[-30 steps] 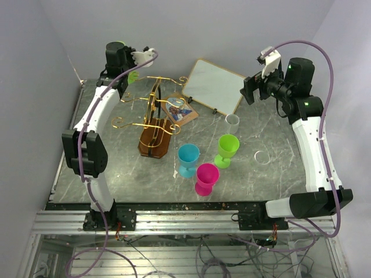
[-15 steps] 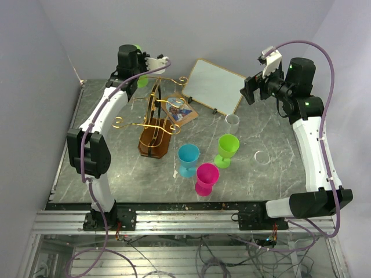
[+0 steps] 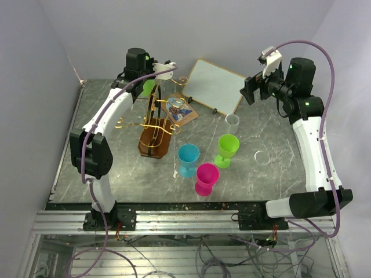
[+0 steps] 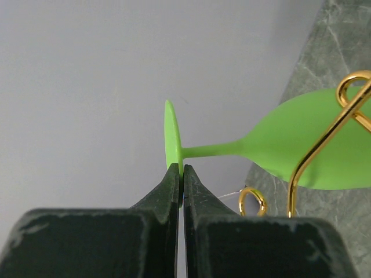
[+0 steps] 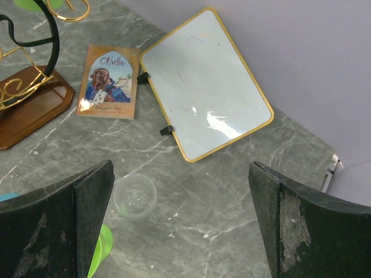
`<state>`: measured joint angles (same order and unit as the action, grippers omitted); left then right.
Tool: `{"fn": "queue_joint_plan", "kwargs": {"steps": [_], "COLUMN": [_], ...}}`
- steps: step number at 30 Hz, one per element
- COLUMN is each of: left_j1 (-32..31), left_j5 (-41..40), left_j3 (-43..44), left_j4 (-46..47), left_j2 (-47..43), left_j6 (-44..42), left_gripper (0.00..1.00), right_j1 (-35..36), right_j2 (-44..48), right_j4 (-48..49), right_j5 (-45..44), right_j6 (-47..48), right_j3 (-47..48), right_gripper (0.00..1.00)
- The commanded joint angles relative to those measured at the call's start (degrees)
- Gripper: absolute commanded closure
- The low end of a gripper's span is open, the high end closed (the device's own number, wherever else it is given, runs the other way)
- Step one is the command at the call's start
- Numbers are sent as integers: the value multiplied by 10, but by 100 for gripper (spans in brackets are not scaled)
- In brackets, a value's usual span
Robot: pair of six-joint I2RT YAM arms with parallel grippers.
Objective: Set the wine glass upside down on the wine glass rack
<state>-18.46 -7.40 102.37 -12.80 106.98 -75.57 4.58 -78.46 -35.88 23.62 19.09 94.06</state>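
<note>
"Othello" card near wine glass rack

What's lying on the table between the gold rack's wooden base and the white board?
A picture card titled Othello lies flat between the wooden base and the white board, clearest in the right wrist view.

The left arm rises from its base at the lower left of the top view and arches to the upper middle-left. There the left gripper has its jaws pressed almost together on the thin foot of the green wine glass (its dark fingers fill the bottom of the wrist view). The right arm stands along the right edge with its wrist raised at the upper right and turned toward the centre, and the right gripper has its fingers spread wide.
</note>
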Motion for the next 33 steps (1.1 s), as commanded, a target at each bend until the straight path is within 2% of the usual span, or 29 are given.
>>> {"fn": "queue_joint_plan", "kwargs": {"steps": [1,33], "left_j1": [-6,-7], "left_j5": [13,-14], "left_j3": [6,-59], "left_j4": [-21,-79], "left_j2": [-16,-83], "left_j6": [20,59], "left_gripper": [93,93], "right_j1": [-2,-26], "right_j2": [7,35], "right_j4": [16,29], "right_j5": [5,31], "right_j6": [-4,-17], "right_j3": [-6,-38], "right_gripper": [0,0]}}
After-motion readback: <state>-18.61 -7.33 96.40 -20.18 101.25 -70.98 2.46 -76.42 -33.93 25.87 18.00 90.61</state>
